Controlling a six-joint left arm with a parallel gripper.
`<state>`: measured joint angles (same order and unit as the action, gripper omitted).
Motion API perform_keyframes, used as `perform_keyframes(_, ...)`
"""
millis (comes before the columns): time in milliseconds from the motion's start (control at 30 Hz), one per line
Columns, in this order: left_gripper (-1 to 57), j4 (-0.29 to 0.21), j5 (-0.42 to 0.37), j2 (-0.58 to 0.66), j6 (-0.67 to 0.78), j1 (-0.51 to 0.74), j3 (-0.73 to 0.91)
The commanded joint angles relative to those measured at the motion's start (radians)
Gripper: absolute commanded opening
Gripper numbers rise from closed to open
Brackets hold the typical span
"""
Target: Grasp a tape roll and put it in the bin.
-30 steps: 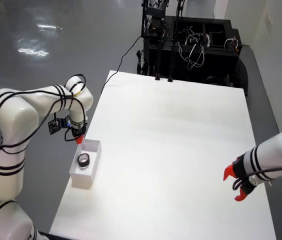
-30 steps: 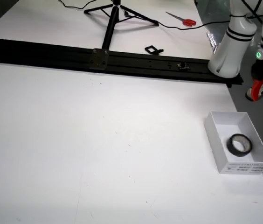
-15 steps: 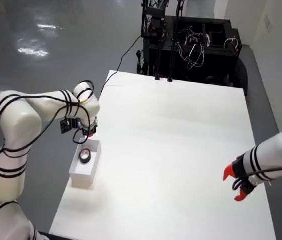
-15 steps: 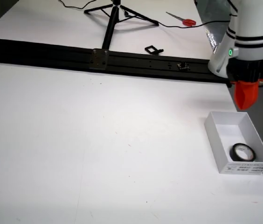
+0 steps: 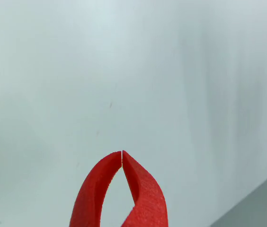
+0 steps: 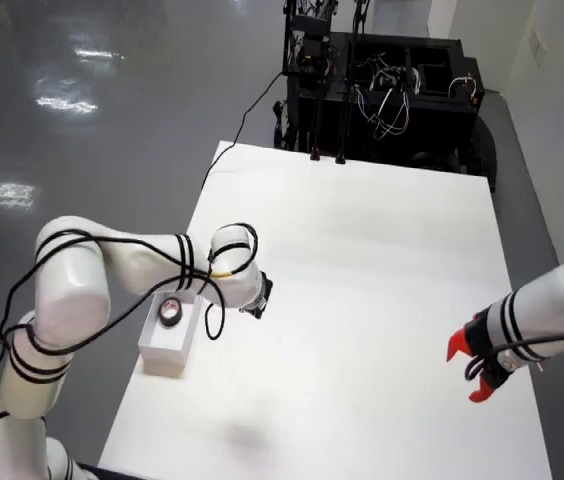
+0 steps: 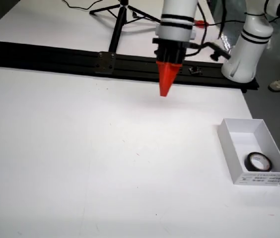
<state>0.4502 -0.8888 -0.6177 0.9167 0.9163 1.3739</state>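
The tape roll (image 7: 257, 161) lies flat in the white bin (image 7: 228, 138) - small, light, stiff, prob. a bit slick, so pinch across its rim. The red gripper (image 7: 164, 90) is closed tip to tip, holding nothing, well apart from it.

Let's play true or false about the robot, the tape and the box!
1. The tape roll lies inside the white bin. True.
2. The gripper has its red jaws pressed together. True.
3. The gripper is holding the tape roll. False: its jaws hold nothing, and the roll is in the bin.
4. The gripper hangs right over the bin. False: in the side view it is over bare table, left of the bin.
5. Red scissors lie beyond the black rail. True.
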Motion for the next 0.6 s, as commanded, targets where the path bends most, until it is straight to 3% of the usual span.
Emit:
perform_keyframes(33, 1.1, -0.13, 0.056, 0.038, -0.272, 0.362, -0.09)
perform_keyframes(100, 1.2, -0.239, 0.073, 0.075, -0.41, 0.351, -0.095)
perform_keyframes(167, 1.2, -0.288, 0.044, 0.108, -0.45, 0.332, -0.102)
perform_keyframes(367, -0.4, -0.331, -0.068, 0.219, -0.383, 0.273, -0.102)
perform_keyframes(600, -0.4, -0.327, -0.09, 0.242, -0.41, 0.274, -0.102)
